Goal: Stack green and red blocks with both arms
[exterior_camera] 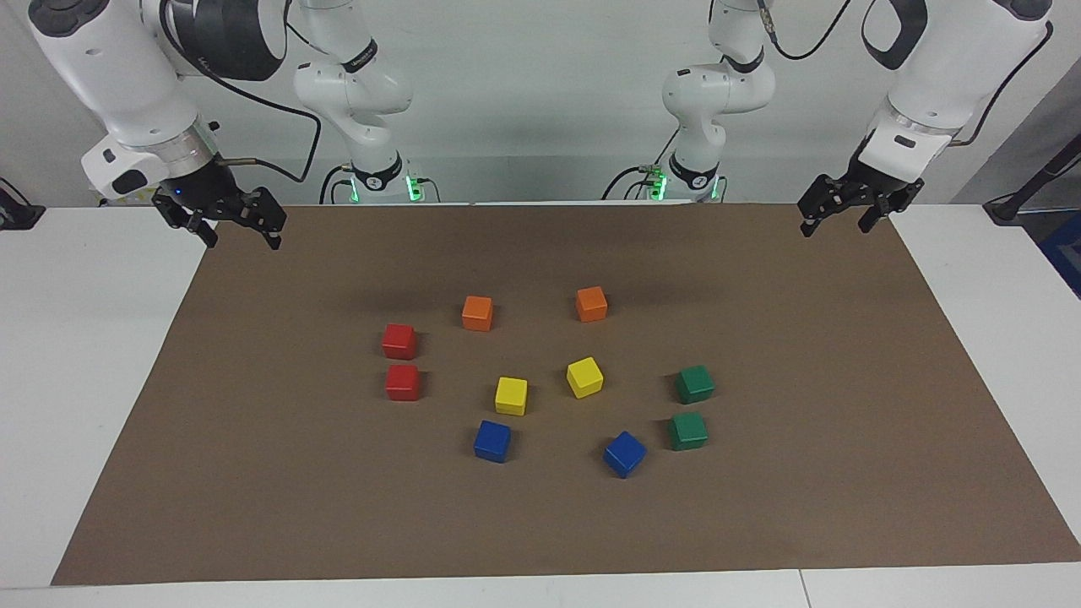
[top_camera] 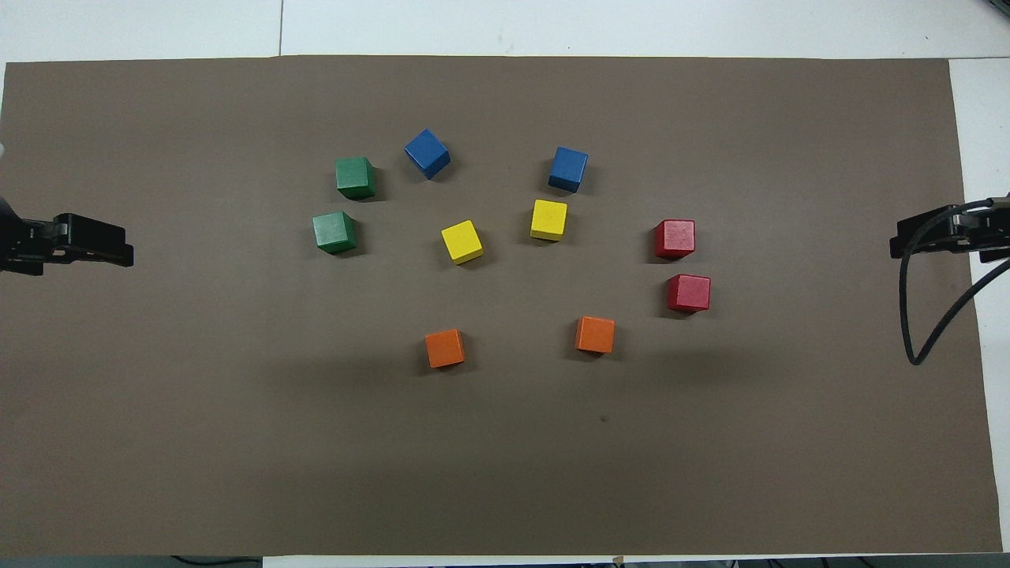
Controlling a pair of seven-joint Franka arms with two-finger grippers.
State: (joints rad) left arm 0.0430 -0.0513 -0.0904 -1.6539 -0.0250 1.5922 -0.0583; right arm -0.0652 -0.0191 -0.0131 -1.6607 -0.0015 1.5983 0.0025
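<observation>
Blocks unstacked on mat (exterior_camera: pixel 760 523): red pair (exterior_camera: pixel 399 341), green pair (exterior_camera: pixel 694 384) | left gripper (exterior_camera: pixel 844 218), right gripper (exterior_camera: pixel 241 228) raised at mid-sides of mat's two ends, fingers apart, empty

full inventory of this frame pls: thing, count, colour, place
red blocks: 2, red, side by side toward the right arm's end
green blocks: 2, green, side by side toward the left arm's end
orange blocks: 2, orange, mid-mat, nearest the robots
yellow blocks: 2, yellow, centre
blue blocks: 2, blue, farthest from the robots
mat: 1, brown, covers the table
table: 1, white
left hand: 1, black, open, waits over the middle of the mat's left end
right hand: 1, black, open, waits over the middle of the mat's right end
</observation>
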